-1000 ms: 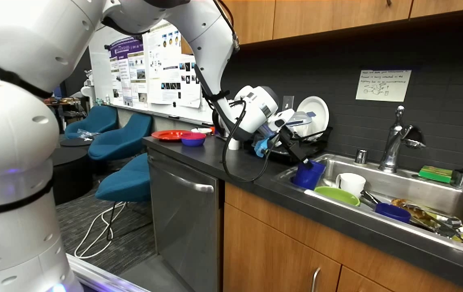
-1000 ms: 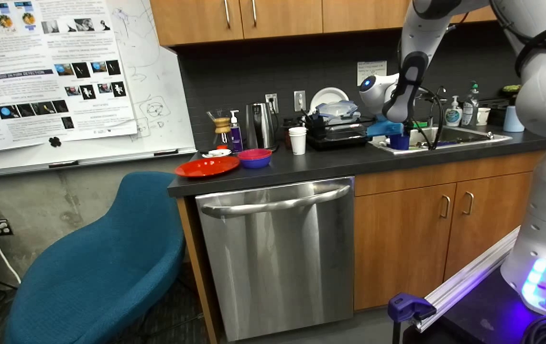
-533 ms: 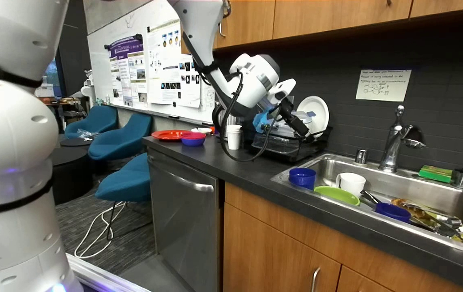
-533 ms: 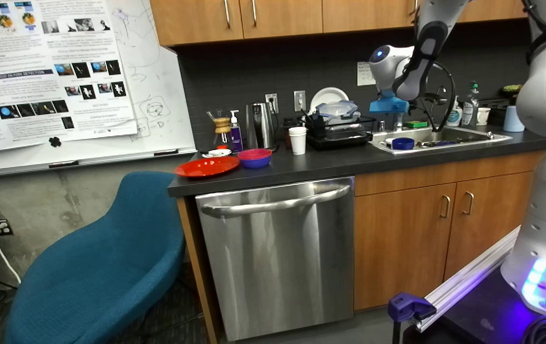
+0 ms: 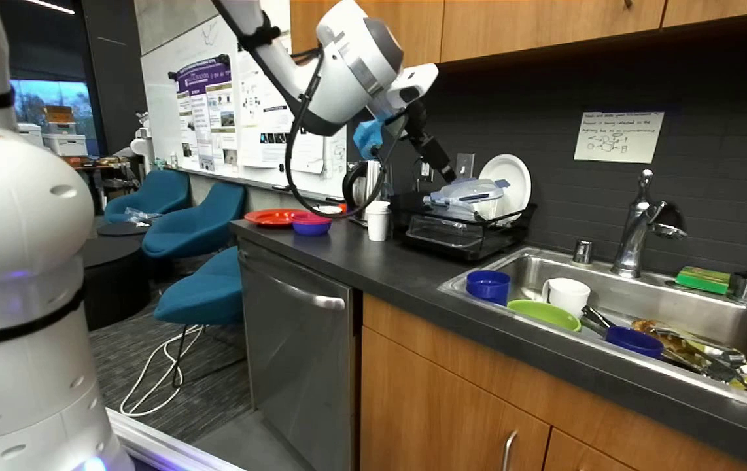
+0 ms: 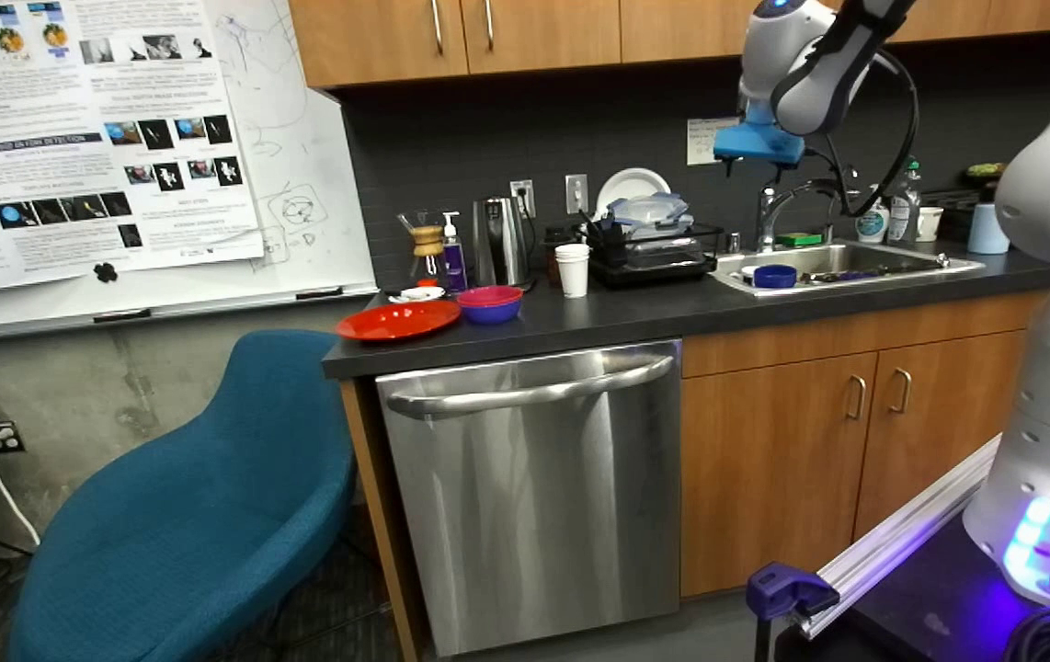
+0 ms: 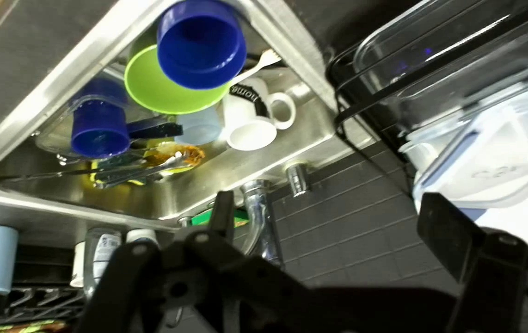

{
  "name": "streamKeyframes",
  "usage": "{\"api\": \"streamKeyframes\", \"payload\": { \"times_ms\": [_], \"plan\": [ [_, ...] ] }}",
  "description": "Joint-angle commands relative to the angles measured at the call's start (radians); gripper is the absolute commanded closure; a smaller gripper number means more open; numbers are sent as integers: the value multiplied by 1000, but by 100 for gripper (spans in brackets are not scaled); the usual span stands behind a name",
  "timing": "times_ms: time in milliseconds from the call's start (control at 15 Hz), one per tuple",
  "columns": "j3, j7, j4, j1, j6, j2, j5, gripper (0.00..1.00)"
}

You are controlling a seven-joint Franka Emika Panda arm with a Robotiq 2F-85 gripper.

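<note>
Dark grey tile point(image 5: 524, 118) backs a black countertop point(image 5: 399, 271) holding one stainless-steel sink point(image 5: 661, 304), and three teal upholstered chairs point(image 5: 193, 222) stand beyond the counter's end in an exterior view. Inside the sink I count two deep-blue round cups point(image 7: 200, 46), one lime-green bowl point(image 7: 167, 88), one white mug point(image 7: 248, 113) lettered "home", one white fork point(image 7: 251, 71) and a jumble of cutlery point(image 7: 141, 173) too tangled to number. Beside the sink stands one black wire dish rack point(image 5: 481, 252) with clear plastic containers point(image 7: 500, 157) whose number I cannot tell and one round white plate point(image 5: 511, 176); further along are one red plate point(image 6: 399, 322), one pink bowl point(image 6: 488, 295) stacked with one blue bowl point(image 6: 490, 314), and white paper cups point(image 6: 573, 274) in one stack. My black two-fingered gripper point(image 7: 328, 208) is spread wide, its fingers point(image 7: 222, 212) far apart, with hold of nothing. In both exterior views I hang above the level of sink and rack. The larger-looking blue cup in the wrist view sits in the sink's corner, well below my fingertips, and overlaps the green bowl; whether the two touch I cannot tell. The containers lie lower than my fingertips too, near the finger on the wrist view's right and apart from it
</note>
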Motion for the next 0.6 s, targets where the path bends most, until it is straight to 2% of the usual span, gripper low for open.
{"api": "streamKeyframes", "payload": {
  "times_ms": [0, 267, 400, 467, 533],
  "plan": [
    [-11, -277, -207, 117, -22, -249, 250, 0],
    [-116, -590, -283, 356, -213, -477, 485, 0],
    [-145, -736, -292, 410, -352, -588, 553, 0],
    [25, -701, -255, 223, -225, -426, 632, 0],
    [29, -742, -261, 226, -251, -461, 678, 0]
  ]
}}
